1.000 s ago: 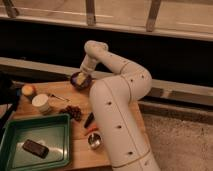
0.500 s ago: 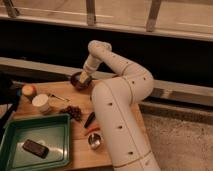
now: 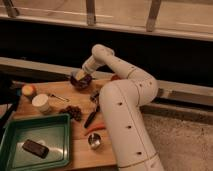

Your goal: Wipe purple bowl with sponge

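The purple bowl (image 3: 81, 81) sits at the far edge of the wooden table (image 3: 80, 145), dark and round. My white arm reaches over it from the right. My gripper (image 3: 80, 74) hangs at the bowl's rim and holds the pale yellow sponge (image 3: 79, 75) down at the mouth of the bowl. The lower part of the sponge and most of the bowl's inside are hidden behind the gripper.
A green tray (image 3: 55, 131) at the front left holds a dark rectangular block (image 3: 35, 148). A white cup (image 3: 41, 103), an apple-like fruit (image 3: 28, 90), a spoon (image 3: 59, 96), dark grapes (image 3: 74, 112), a black utensil (image 3: 93, 116) and a small metal cup (image 3: 94, 140) lie on the table.
My gripper with the sponge has shifted slightly to the right over the bowl. The bowl and the other things have stayed in place.
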`<control>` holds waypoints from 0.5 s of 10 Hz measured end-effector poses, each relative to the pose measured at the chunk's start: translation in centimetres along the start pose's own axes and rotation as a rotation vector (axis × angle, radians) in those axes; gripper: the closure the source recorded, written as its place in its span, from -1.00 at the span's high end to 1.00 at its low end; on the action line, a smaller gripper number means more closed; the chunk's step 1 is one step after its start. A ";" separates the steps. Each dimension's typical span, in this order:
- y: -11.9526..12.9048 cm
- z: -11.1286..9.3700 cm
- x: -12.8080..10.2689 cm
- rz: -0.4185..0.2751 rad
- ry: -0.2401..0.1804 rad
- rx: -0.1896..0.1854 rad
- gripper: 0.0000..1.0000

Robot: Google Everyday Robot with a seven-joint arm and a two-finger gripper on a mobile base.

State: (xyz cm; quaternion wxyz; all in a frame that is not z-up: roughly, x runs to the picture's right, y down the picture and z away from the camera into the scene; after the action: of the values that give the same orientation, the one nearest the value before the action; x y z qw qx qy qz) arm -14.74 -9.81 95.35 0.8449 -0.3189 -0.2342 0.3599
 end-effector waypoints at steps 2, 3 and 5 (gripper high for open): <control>1.5 0.1 -0.3 -0.024 0.010 -0.011 -0.71; 2.6 -0.3 0.3 -0.033 0.030 -0.016 -0.71; 3.2 -1.5 1.8 -0.028 0.082 -0.021 -0.71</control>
State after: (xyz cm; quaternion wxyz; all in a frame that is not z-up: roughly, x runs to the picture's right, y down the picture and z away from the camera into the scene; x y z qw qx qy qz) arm -14.18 -7.28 92.38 0.8555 -0.3387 -0.2076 0.3322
